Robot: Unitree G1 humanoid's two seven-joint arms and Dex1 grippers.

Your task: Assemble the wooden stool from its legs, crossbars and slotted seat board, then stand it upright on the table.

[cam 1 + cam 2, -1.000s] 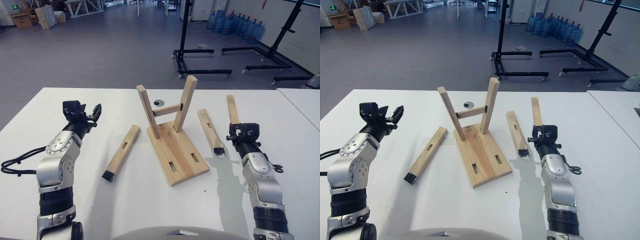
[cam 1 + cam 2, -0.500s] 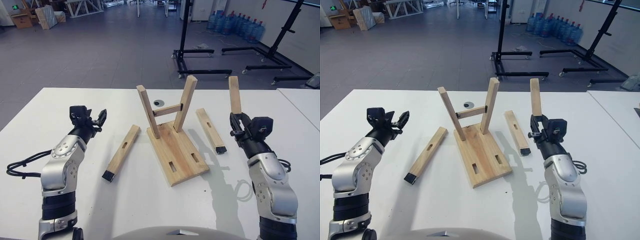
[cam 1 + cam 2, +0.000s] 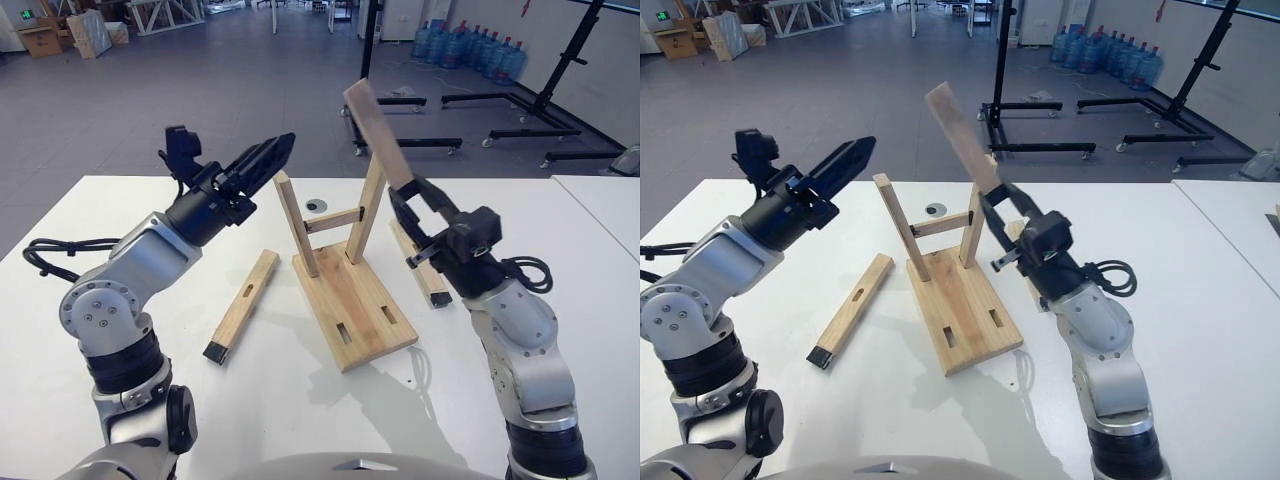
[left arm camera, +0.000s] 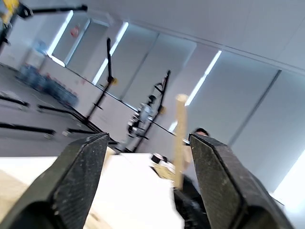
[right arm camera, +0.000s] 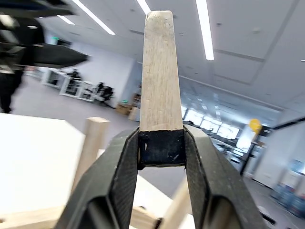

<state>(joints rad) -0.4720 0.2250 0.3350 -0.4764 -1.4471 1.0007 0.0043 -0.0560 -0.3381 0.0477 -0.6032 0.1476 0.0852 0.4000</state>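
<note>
The slotted seat board (image 3: pixel 356 305) lies flat on the white table. Two legs (image 3: pixel 297 222) stand tilted in it, joined by a short crossbar (image 3: pixel 335 220). One loose leg (image 3: pixel 243 305) lies left of the board. Another loose leg (image 3: pixel 424 270) lies to its right, partly hidden by my right arm. My right gripper (image 3: pixel 400 190) is shut on the black-capped end of another crossbar, which is held in the air, slanting up and left above the right standing leg. My left gripper (image 3: pixel 275 152) is open and hangs in the air just left of the standing legs, holding nothing.
A small round hole (image 3: pixel 317 205) sits in the table behind the stool. A black cable (image 3: pixel 45 250) trails from my left arm. Black wheeled stands (image 3: pixel 405 120) are on the floor beyond the table. A second table (image 3: pixel 610 200) adjoins at the right.
My right gripper lifted the crossbar off the table and swung it left, toward the standing legs. My left arm rose and moved right, toward the stool frame, its gripper still open.
</note>
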